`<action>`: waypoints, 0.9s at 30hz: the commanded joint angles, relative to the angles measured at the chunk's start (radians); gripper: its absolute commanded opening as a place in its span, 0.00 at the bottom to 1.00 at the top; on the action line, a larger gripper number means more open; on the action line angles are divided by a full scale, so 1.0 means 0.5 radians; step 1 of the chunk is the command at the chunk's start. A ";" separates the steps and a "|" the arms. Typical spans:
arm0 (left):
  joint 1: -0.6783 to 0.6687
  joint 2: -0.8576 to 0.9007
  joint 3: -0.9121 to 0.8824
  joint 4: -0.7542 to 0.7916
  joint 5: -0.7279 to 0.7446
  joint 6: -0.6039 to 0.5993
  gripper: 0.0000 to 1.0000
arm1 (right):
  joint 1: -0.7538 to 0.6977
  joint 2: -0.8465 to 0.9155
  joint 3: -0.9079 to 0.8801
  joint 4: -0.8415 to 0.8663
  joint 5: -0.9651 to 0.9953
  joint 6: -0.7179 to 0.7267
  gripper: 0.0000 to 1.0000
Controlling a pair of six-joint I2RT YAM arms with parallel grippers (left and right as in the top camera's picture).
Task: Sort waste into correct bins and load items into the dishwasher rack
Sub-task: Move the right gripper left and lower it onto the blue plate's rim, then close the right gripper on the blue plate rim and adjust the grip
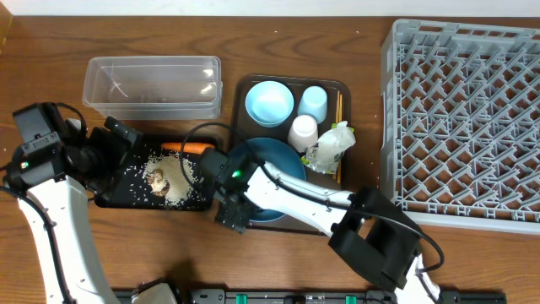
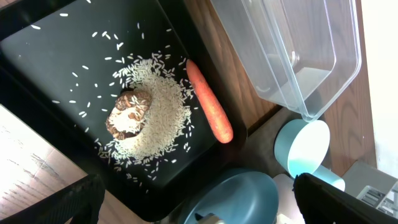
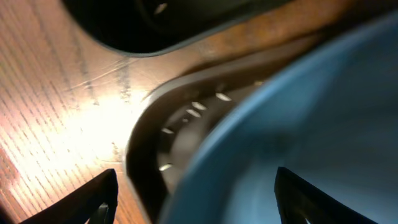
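The large dark blue bowl (image 1: 274, 165) (image 3: 298, 124) (image 2: 239, 199) sits at the near end of the brown serving tray (image 1: 243, 84). My right gripper (image 1: 232, 215) (image 3: 199, 205) stands open with the bowl's near-left rim between its jaws. The black tray bin (image 1: 126, 192) (image 2: 50, 56) holds a rice heap (image 2: 161, 112), a brown food lump (image 2: 129, 112) and a carrot (image 1: 192, 148) (image 2: 210, 109). My left gripper (image 1: 118, 156) (image 2: 199, 211) hangs open over that tray's left end, holding nothing. The clear tub (image 1: 152, 84) (image 2: 292, 50) looks empty.
On the serving tray stand a small pale blue bowl (image 1: 270, 103), a pale blue cup (image 1: 313, 103), a white cup (image 1: 303, 133), a crumpled wrapper (image 1: 331, 145) and chopsticks (image 1: 339, 110). The grey dishwasher rack (image 1: 464, 118) fills the right side.
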 commanded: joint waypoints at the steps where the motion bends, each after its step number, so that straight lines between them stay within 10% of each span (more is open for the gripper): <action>1: 0.011 0.001 0.019 -0.003 0.012 0.027 0.98 | 0.025 0.010 0.037 0.007 0.063 0.018 0.70; 27: 0.011 0.001 0.019 -0.003 0.012 0.027 0.98 | 0.014 0.040 -0.027 0.105 0.079 0.071 0.36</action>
